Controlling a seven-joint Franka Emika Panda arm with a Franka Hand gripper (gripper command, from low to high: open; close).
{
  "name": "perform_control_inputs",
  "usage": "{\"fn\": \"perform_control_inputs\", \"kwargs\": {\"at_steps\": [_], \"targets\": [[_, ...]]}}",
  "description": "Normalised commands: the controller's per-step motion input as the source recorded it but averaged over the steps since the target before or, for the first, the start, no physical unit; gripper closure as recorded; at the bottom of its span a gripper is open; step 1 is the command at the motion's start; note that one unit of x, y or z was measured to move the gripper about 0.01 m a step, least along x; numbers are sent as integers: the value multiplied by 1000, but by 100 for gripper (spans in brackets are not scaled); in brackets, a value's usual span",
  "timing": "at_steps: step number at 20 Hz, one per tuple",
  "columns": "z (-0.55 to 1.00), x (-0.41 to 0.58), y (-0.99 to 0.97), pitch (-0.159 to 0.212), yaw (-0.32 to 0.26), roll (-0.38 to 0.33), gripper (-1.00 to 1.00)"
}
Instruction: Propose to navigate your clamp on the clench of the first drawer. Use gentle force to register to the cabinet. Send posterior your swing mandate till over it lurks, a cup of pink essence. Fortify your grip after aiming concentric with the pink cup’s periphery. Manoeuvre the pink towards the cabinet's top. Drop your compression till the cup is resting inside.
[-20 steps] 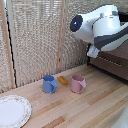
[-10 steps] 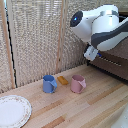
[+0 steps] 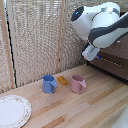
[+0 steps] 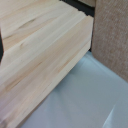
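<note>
The pale pink cup stands upright on the wooden table, its handle toward the exterior view's right. The dark brown cabinet is at the exterior view's right, partly hidden by my white arm. My clamp shows only as a small blue-tipped end below the white wrist, clear of the cabinet drawer fronts. It is well above and to the right of the pink cup. The silver handle is too blurred to pick out. The wrist view shows no fingers, but it shows table planks.
A blue mug stands left of the pink cup, with a small orange object lying between them. A white plate lies at the near left. A bamboo blind backs the table. The wrist view shows the table's edge over a pale floor.
The arm has barely shifted by the cabinet. The pink cup, the blue mug and the plate have not moved.
</note>
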Motion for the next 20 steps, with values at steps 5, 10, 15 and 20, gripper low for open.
{"fn": "perform_control_inputs", "kwargs": {"at_steps": [5, 10, 15, 20], "targets": [[13, 317, 58, 0, -229, 228, -100], [-1, 509, 0, 1, -208, 198, -100], [-33, 481, 1, 4, -218, 207, -100], [-81, 342, 29, 0, -235, 237, -100]]}}
